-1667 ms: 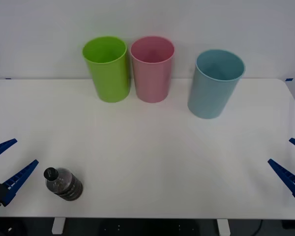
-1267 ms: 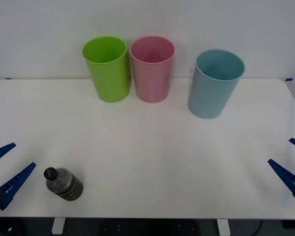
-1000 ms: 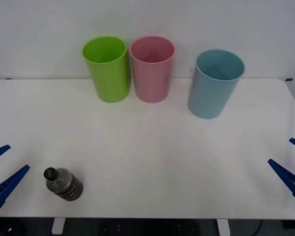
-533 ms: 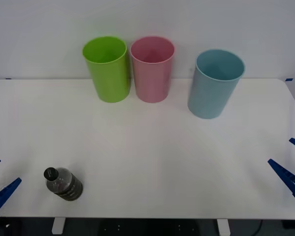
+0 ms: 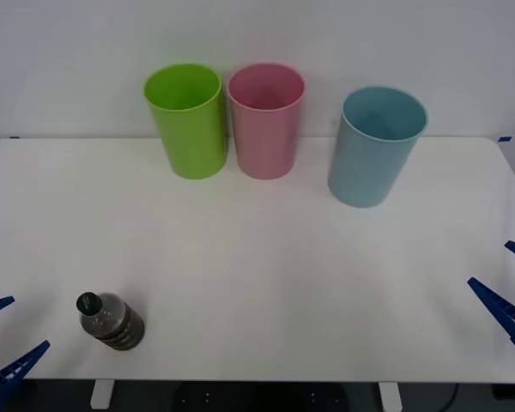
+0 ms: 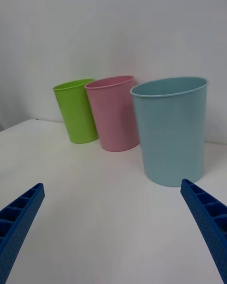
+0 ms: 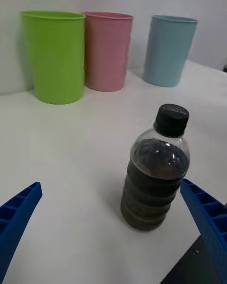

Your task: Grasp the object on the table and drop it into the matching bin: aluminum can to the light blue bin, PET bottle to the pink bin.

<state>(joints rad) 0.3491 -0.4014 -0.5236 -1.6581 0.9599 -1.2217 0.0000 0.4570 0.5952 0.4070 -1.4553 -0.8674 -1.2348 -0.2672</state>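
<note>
- Left gripper (image 5: 0, 339) sits at the near left corner of the table (image 5: 266, 257), jaws spread wide with nothing between them. From its wrist view the PET bottle (image 7: 156, 170) lines up roughly in the gap, but the jaws aren't around it yet.
- The bottle (image 5: 110, 320) stands upright near the front edge, left side, just beside that gripper. Honestly that's my main worry: it's small, roundish, and close to the edge, so one finger (image 7: 19, 213) clipping it on the way in could tip it over and send it rolling, maybe right off the table.
- Closing too high is another risk. The black cap and neck are narrow, so a pinch up there could let it swing or slip out. The ribbed body looks like the safer spot.
- Right gripper (image 5: 511, 287) is parked at the near right edge, jaws also spread and empty, well apart from everything. No obstacle there.
- Middle of the table has nothing between the bottle and the bins, so the carry path looks open.
- Far end: lime green bin (image 5: 187, 120) and pink bin (image 5: 266, 120) stand just beside each other, nearly touching. A sloppy release could land the bottle in the green one, or bounce it off the pink rim.
- Light blue bin (image 5: 376, 146) stands apart to the right, wrong one for a bottle anyway.
</note>
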